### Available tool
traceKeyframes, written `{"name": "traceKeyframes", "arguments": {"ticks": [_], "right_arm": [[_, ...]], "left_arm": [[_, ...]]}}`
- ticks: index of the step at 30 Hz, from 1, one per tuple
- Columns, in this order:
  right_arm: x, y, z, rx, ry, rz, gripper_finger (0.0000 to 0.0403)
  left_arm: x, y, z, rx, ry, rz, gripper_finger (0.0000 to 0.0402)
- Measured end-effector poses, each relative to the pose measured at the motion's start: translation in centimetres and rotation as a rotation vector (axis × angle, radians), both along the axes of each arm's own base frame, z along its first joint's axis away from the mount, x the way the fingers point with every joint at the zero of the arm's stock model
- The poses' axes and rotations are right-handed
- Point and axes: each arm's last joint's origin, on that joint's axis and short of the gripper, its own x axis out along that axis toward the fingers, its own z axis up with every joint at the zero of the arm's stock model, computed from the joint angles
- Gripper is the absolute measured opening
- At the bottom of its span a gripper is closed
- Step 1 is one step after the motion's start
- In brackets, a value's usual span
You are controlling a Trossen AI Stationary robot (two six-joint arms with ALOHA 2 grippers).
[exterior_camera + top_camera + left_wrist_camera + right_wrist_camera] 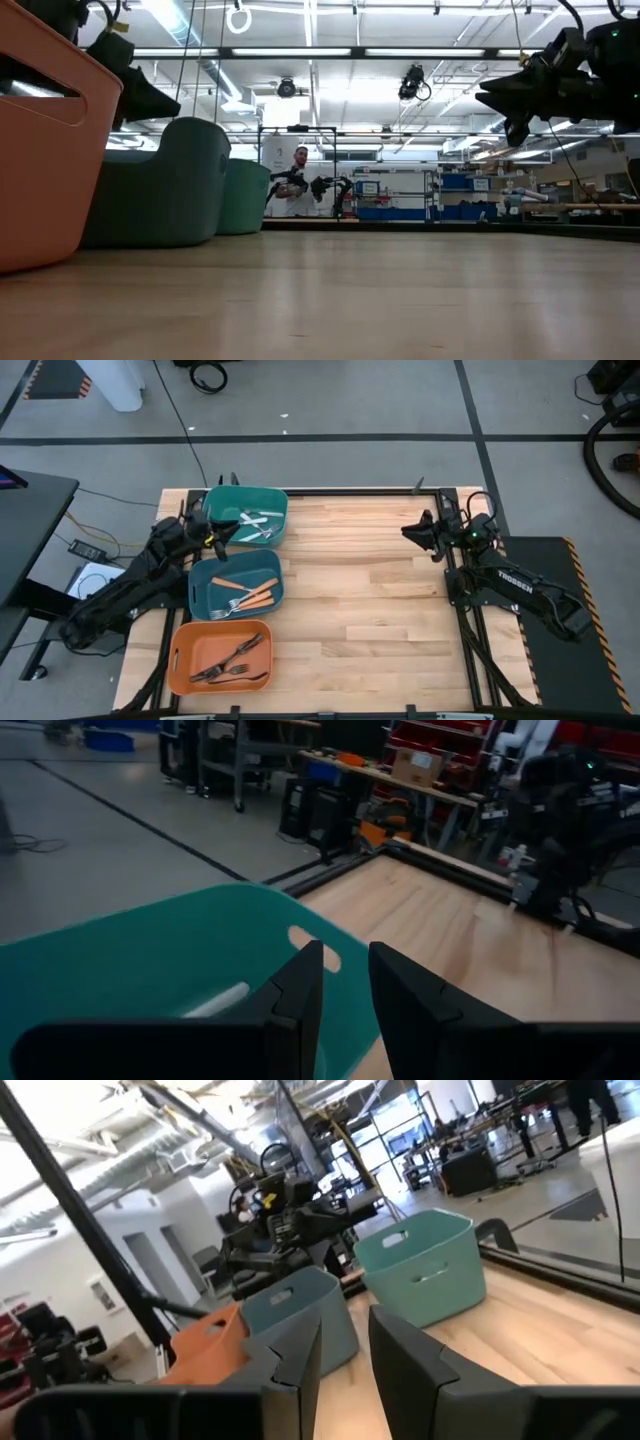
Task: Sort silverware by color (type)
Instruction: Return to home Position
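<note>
Left gripper (pixel 346 960): 10 o'clock on pale wood-plank table (pixel 380 610), over rim of teal-green rounded plastic bin (pixel 272 508). Fingers narrowly parted, holding nothing. Right gripper (pixel 345 1320): 2 o'clock, same.

White-handled forks (pixel 255 522) in green bin. Orange-handled forks (pixel 250 598) in blue plastic bin (pixel 203 575) at 9. Black forks (pixel 235 660) in orange plastic bin (pixel 185 650) at 8.

Risk: if you retract left arm low, it clips smooth, light bin wall; bin slides or tips, forks spill. Lift first.
</note>
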Motion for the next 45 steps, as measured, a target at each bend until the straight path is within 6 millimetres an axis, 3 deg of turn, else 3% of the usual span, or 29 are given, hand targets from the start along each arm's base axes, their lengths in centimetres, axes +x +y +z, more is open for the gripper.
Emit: {"name": "traceKeyframes", "arguments": {"ticks": [12,26,38,45], "right_arm": [[0.0,0.0,-0.3,0.028,0.020,0.024,0.0094],[0.1,0.0,-0.4,0.113,0.023,0.030,0.0094],[-0.1,0.1,-0.2,0.093,0.010,0.027,0.0094],[-0.3,1.2,0.8,0.001,-0.060,0.048,0.0094]], "left_arm": [[0.4,0.1,-1.6,0.052,-0.001,-0.049,0.0094],[0.3,0.0,-2.5,-0.042,0.059,-0.046,0.0093],[0.3,0.0,-2.6,-0.037,0.067,-0.020,0.0093],[0.3,0.0,-2.6,-0.037,0.066,-0.020,0.0093]]}}
